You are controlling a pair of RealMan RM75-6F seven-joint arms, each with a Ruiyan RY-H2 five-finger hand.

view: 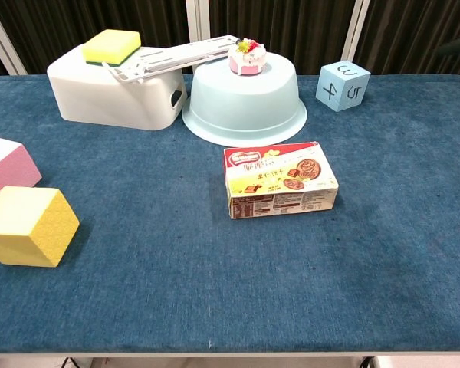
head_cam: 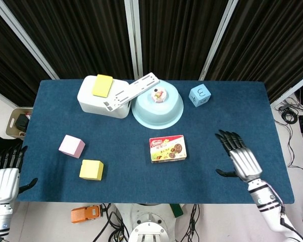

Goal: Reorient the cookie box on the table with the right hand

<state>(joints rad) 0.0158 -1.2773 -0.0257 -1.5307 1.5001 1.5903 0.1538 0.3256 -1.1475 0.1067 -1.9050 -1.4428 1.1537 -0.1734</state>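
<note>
The cookie box (head_cam: 167, 148) lies flat near the middle of the blue table, its red and brown face up; in the chest view the cookie box (view: 280, 179) shows its front side too. My right hand (head_cam: 240, 157) hovers over the table to the right of the box, fingers spread, holding nothing and well apart from the box. My left hand (head_cam: 5, 178) stays off the table's front left corner, fingers apart and empty. In the chest view only a dark tip shows at the right edge.
Behind the box stands an upturned pale blue bowl (head_cam: 157, 106) with a small toy cake (head_cam: 159, 94) on it. A white bin (head_cam: 102, 97) carries a yellow sponge (head_cam: 102, 84) and a white rack. A blue number cube (head_cam: 199, 94), pink cube (head_cam: 71, 145) and yellow cube (head_cam: 91, 169) lie around.
</note>
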